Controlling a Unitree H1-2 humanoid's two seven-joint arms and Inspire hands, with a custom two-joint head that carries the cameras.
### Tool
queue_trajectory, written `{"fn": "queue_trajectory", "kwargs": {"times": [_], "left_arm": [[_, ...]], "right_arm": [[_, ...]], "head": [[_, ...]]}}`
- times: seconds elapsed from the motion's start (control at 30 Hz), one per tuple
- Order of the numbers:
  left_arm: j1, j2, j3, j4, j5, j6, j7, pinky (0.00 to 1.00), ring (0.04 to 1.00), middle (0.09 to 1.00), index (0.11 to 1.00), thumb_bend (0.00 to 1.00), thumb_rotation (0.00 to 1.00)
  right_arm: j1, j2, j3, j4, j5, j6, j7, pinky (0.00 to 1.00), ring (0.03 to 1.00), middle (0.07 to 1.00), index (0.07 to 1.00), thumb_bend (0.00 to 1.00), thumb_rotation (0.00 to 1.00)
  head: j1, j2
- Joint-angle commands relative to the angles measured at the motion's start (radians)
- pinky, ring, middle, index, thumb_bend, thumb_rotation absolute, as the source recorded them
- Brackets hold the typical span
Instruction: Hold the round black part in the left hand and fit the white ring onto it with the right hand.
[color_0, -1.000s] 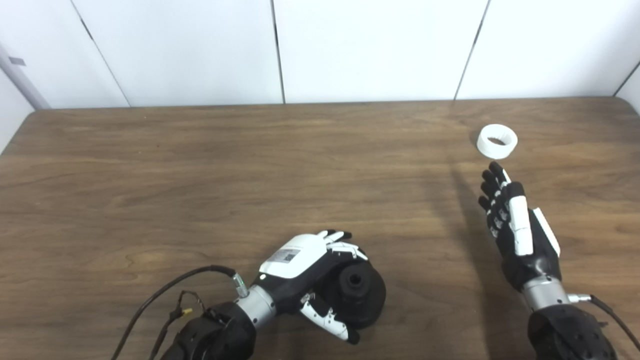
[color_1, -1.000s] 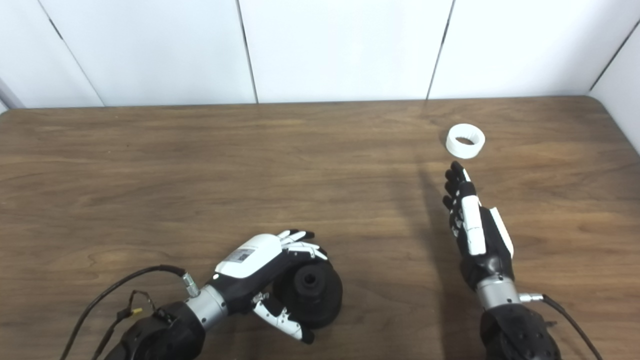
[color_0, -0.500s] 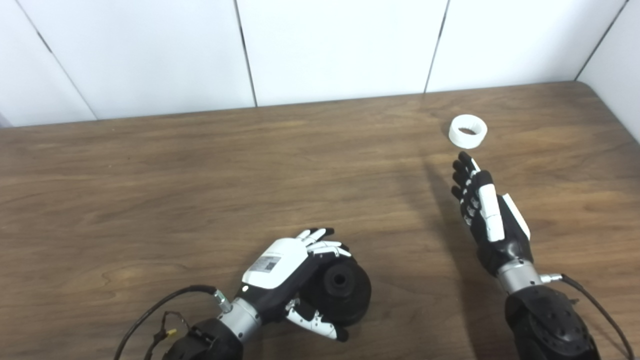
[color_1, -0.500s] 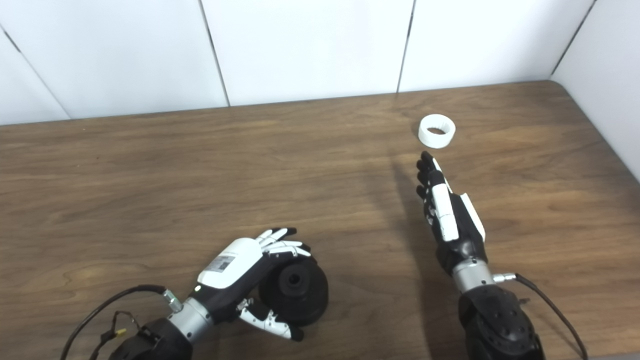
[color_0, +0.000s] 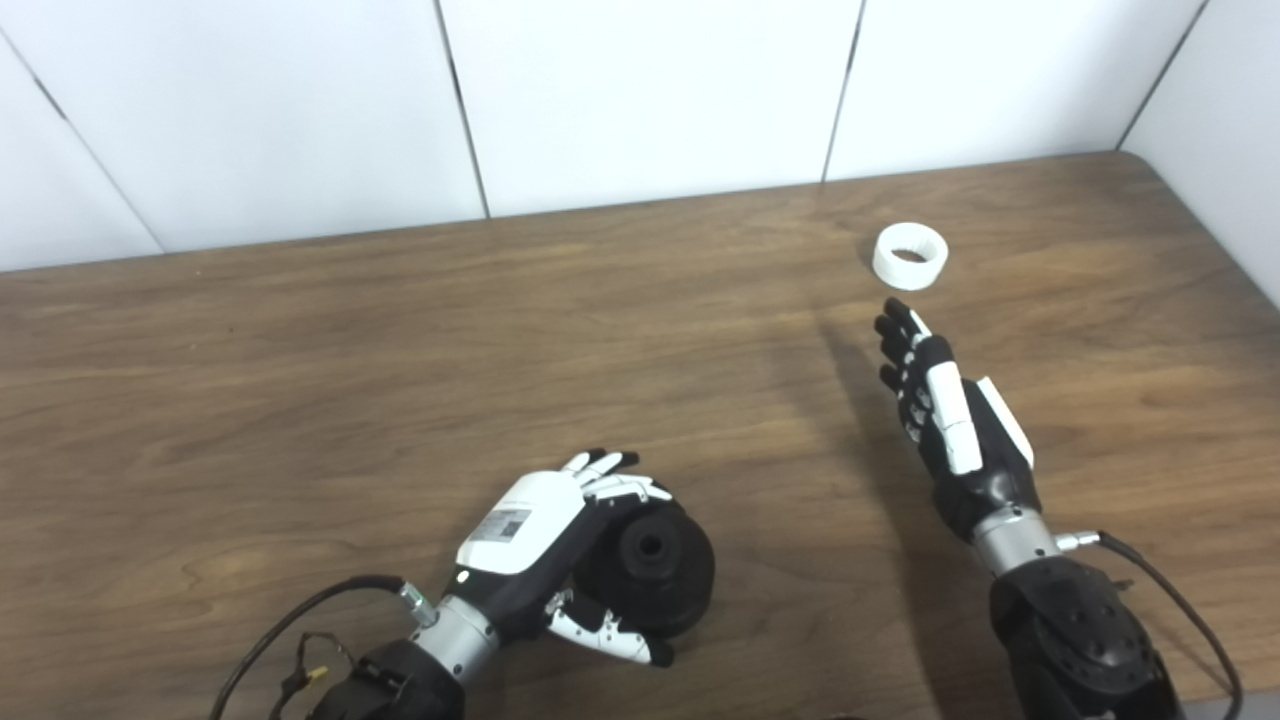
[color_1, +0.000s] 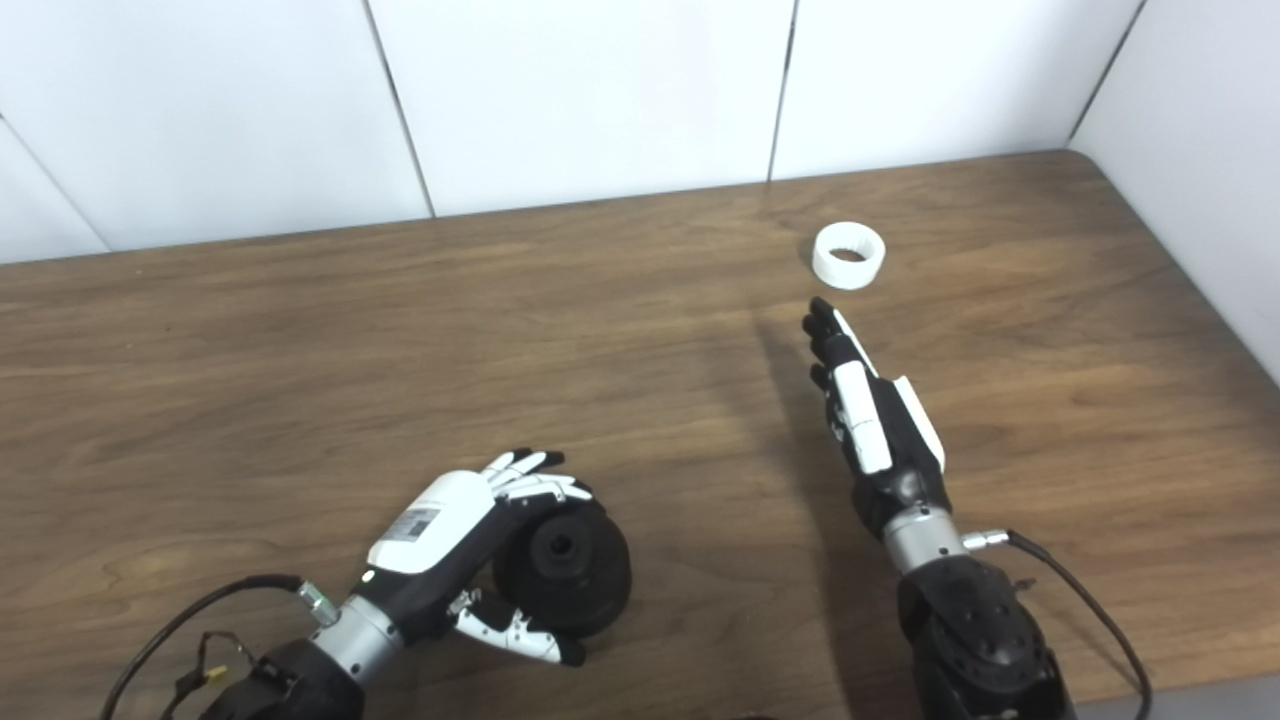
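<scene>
The white ring (color_0: 909, 256) lies flat on the far right of the bench (color_0: 300, 380), just beyond the spread, empty right hand (color_0: 945, 420); it looks light, stiff, smooth; pinch its wall; the left hand (color_0: 545, 535) clasps the black part (color_0: 655, 560) near.

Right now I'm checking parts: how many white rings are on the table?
1. The white ring lies flat on the table at its far right, just beyond the open right hand. Nothing seems hidden.
</scene>
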Motion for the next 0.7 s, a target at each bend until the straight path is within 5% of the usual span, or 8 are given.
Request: {"fn": "queue_trajectory", "kwargs": {"times": [0.0, 0.67], "left_arm": [[0.002, 0.005, 0.007, 0.024, 0.018, -0.001, 0.011, 1.00, 0.951, 0.826, 0.482, 0.52, 0.06], [0.037, 0.003, -0.005, 0.140, 0.038, -0.098, 0.146, 1.00, 0.945, 0.826, 0.482, 0.52, 0.05]], "right_arm": [[-0.017, 0.017, -0.010, -0.012, -0.006, -0.056, -0.001, 1.00, 1.000, 0.965, 0.958, 0.69, 1.00], [0.026, 0.028, -0.009, 0.109, 0.006, -0.244, 0.017, 0.98, 0.981, 0.958, 0.951, 0.66, 0.98]], "head": [[-0.009, -0.009], [-0.095, -0.237]]}}
